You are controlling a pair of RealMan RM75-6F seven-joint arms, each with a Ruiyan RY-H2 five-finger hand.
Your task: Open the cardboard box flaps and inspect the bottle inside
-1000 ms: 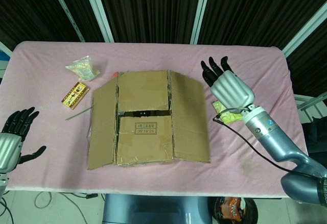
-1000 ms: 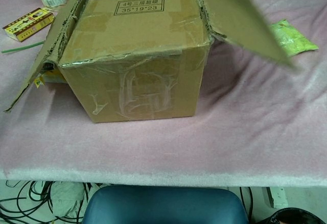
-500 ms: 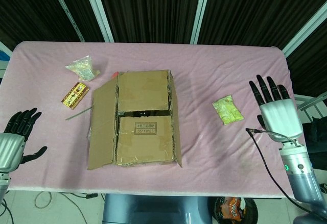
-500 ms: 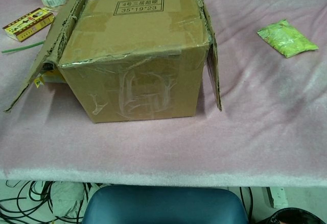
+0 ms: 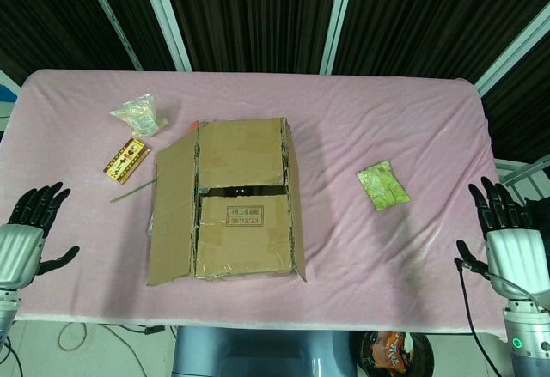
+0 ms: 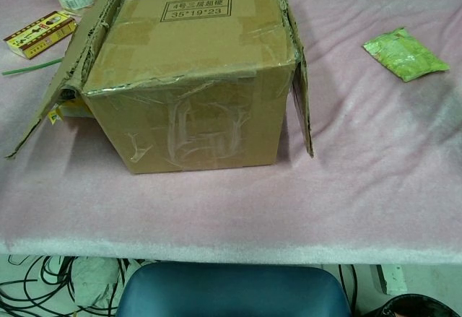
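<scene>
The cardboard box (image 5: 241,201) stands mid-table, also filling the chest view (image 6: 195,93). Its left outer flap (image 5: 172,209) slopes outward; its right outer flap (image 6: 302,89) hangs down against the side. The two inner flaps lie nearly flat with a dark slit between them, so no bottle shows. My left hand (image 5: 24,231) hovers at the table's near left corner, fingers spread, holding nothing. Off the near right corner my right hand (image 5: 511,244) is likewise spread and holding nothing. Neither hand touches the box.
A green packet (image 5: 383,185) lies right of the box, also at the chest view's right (image 6: 404,53). Left of the box are a clear bag (image 5: 139,114), a yellow-red small box (image 5: 126,159) and a thin green stick (image 5: 131,191). Pink cloth (image 5: 378,119) covers the table.
My right hand pulled back from beside the box toward the near right corner. The right outer flap, spread out a second ago, dropped to hang down the box's side. The left hand barely moved.
</scene>
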